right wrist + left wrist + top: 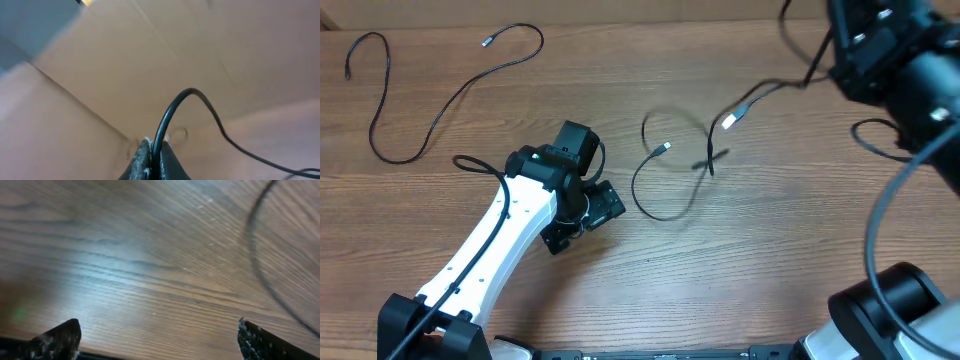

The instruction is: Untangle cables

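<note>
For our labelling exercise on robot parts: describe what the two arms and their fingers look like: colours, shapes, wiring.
The left arm is a white rounded link with black joints and a black wire along it. The right arm shows bulky black housings, white near its base. The left fingers and right fingers are dark, flecked white.
</note>
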